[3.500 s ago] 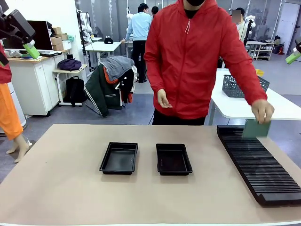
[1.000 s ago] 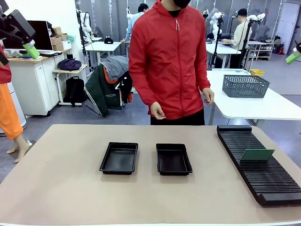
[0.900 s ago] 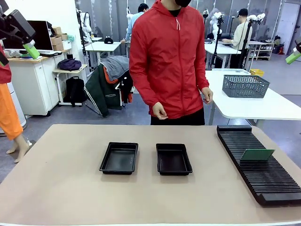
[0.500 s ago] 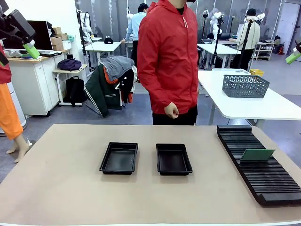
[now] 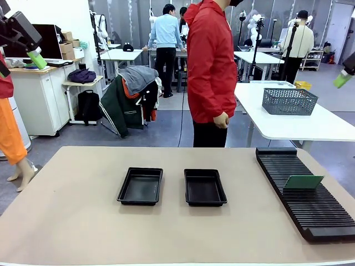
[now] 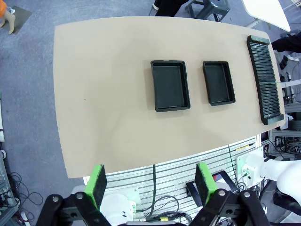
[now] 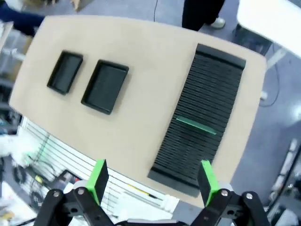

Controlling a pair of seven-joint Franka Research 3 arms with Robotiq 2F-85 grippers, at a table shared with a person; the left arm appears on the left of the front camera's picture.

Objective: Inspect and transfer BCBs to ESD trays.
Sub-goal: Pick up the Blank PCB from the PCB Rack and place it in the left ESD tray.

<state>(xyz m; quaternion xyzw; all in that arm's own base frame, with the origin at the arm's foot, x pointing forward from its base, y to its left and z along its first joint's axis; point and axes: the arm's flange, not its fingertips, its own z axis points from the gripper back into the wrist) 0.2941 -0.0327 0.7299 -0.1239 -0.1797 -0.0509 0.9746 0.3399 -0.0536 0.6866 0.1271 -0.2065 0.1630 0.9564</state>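
Two ESD trays [image 5: 140,186] sat side by side on the table [image 5: 72,221], well left of the rack [image 5: 319,216]. Both had bare floors, nothing in them. One BCB [image 5: 303,182] stood on edge in a slot abt midway along the rack, leaning a little. The rest of the slots looked unfilled, as far as I could tell.

Left gripper [image 6: 150,176] hung high over the table, far from the rack, fingers spread wide w/ nothing between them. Right gripper [image 7: 153,174] hung high above the rack's side, also spread, also holding nothing. The person [image 5: 213,66] stood beyond the table, back-left of the rack, turned side-on. One hand [image 5: 222,119] was down at the hip, loosely curled, prob. empty.

Step in hand, IMO: the board was staged and pickup hadn't begun. The next move likely falls to the right arm. It would need to drop over the rack, line its pads across the thin top edge, pinch, and lift straight up so the board doesn't snag the ribs. Then check it and lay it flat in the tray nearer the rack.
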